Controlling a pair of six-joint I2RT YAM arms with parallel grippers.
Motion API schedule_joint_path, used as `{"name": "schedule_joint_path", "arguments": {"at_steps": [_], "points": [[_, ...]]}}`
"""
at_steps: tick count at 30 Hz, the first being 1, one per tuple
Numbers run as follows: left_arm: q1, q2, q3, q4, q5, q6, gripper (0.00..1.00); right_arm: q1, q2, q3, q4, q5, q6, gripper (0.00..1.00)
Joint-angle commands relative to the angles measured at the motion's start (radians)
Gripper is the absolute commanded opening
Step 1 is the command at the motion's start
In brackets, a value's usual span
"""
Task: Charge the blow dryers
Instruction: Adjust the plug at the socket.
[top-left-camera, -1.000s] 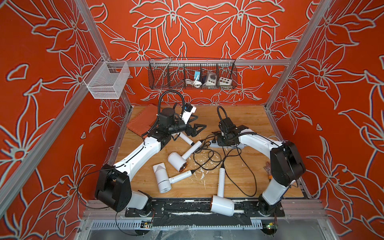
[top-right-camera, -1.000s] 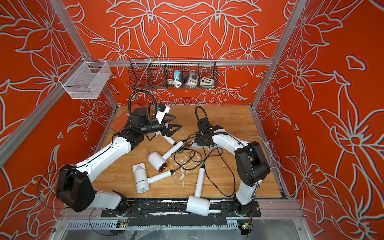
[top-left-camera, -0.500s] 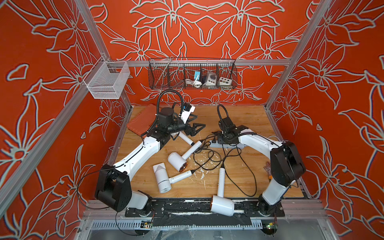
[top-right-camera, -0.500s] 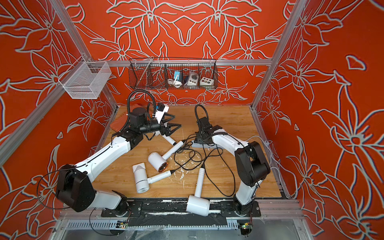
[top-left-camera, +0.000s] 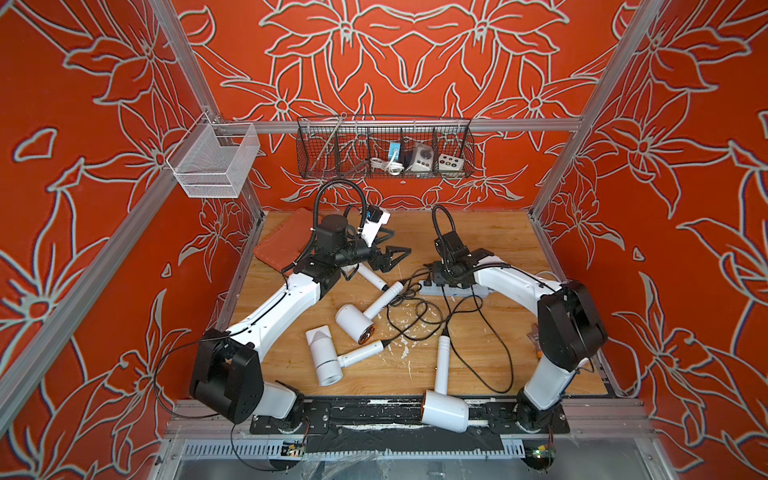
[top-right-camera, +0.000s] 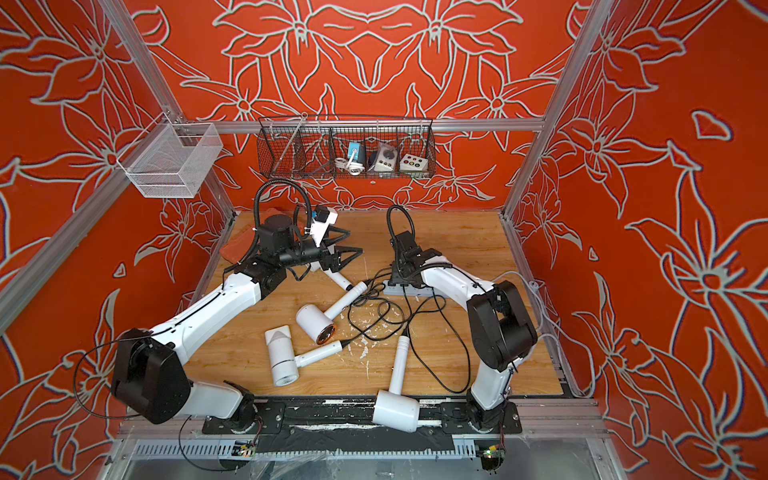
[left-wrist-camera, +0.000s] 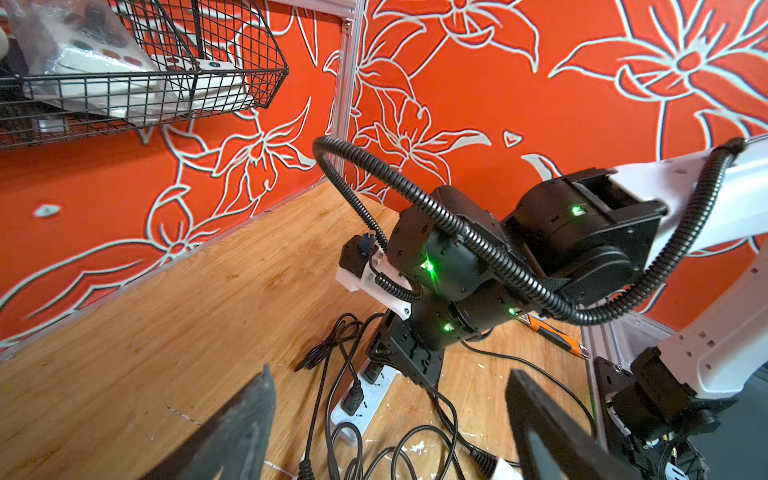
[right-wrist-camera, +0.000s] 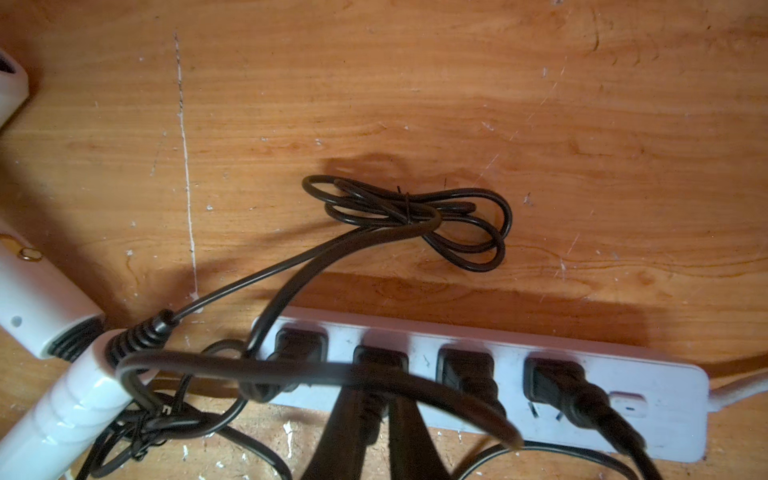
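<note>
Several white blow dryers lie on the wooden table. One (top-left-camera: 355, 320) lies mid-table showing a copper mouth. One (top-left-camera: 323, 359) is nearer the front, and one (top-left-camera: 444, 409) hangs over the front edge. A fourth handle (top-left-camera: 371, 277) shows under my left wrist. Their black cords (top-left-camera: 419, 309) run to the white power strip (top-left-camera: 451, 287) (right-wrist-camera: 665, 386), where several black plugs sit. My right gripper (right-wrist-camera: 380, 399) is shut on the second plug (right-wrist-camera: 380, 360) from the strip's closed end. My left gripper (top-left-camera: 395, 245) (left-wrist-camera: 390, 378) hovers open and empty left of the strip.
A black wire basket (top-left-camera: 384, 153) with small devices hangs on the back wall, a white mesh basket (top-left-camera: 212, 164) at the back left. A red mat (top-left-camera: 282, 245) lies in the back left corner. An orange-handled tool (left-wrist-camera: 552, 336) lies by the right wall.
Hardly anything has shifted. The right gripper stays over the power strip on the same plug. The left gripper holds its place, open.
</note>
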Motion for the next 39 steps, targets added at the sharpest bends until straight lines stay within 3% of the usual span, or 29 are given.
{"name": "schedule_joint_path", "arguments": {"at_steps": [1,5,10,19,26,39], "points": [[0.010,-0.022,-0.014,0.030,0.024,-0.005,0.86,0.002,0.027,0.017,-0.013,0.026,0.016,0.16],[0.012,-0.022,-0.015,0.034,0.027,-0.007,0.86,0.005,0.025,0.008,-0.004,0.010,0.009,0.24],[0.013,-0.021,-0.015,0.035,0.028,-0.009,0.86,0.005,0.024,0.019,-0.016,-0.008,0.004,0.27],[0.013,-0.021,-0.015,0.035,0.028,-0.009,0.86,0.025,-0.090,-0.074,0.082,-0.045,-0.025,0.47],[0.013,-0.024,-0.017,0.035,0.028,-0.009,0.86,0.037,-0.080,-0.127,0.091,-0.002,0.000,0.37],[0.015,-0.028,-0.017,0.034,0.027,-0.006,0.86,0.053,-0.001,-0.075,0.072,0.092,0.035,0.28]]}}
